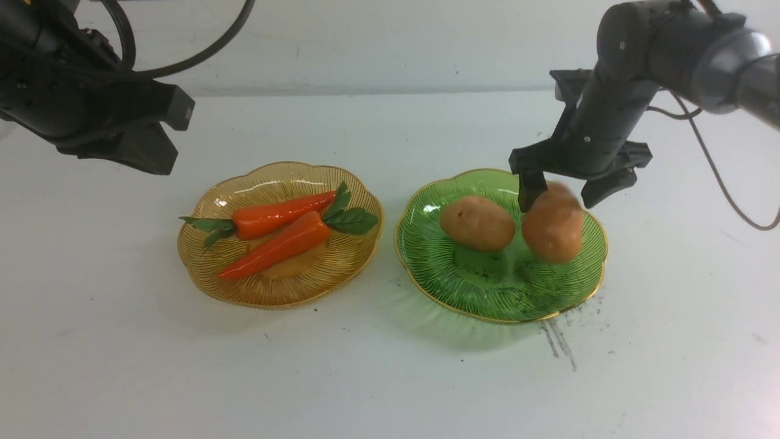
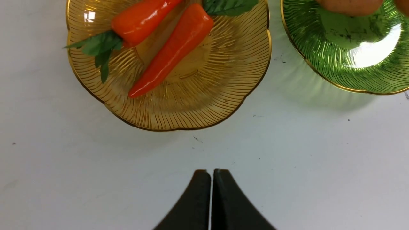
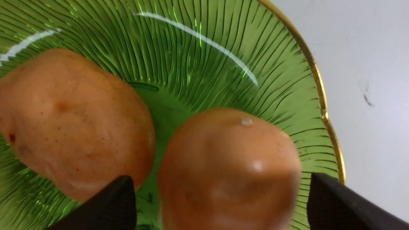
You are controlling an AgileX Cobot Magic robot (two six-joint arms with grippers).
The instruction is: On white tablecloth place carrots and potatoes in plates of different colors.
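Two orange carrots (image 1: 277, 231) with green tops lie side by side in the amber-yellow plate (image 1: 244, 286) on the white tablecloth (image 1: 390, 378). They also show in the left wrist view (image 2: 169, 48). The green plate (image 1: 487, 299) holds one potato (image 1: 478, 222) lying flat. A second potato (image 1: 553, 227) stands tilted beside it, its top blurred. My right gripper (image 1: 563, 190) is open and straddles that second potato (image 3: 230, 169), with a gap at each finger. My left gripper (image 2: 211, 174) is shut and empty, raised at the far left (image 1: 155, 152).
Dark scuff streaks (image 1: 560, 341) mark the cloth just in front of the green plate. A black cable (image 1: 725, 189) hangs from the right arm at the far right. The pale wall (image 1: 390, 42) bounds the table's back edge.
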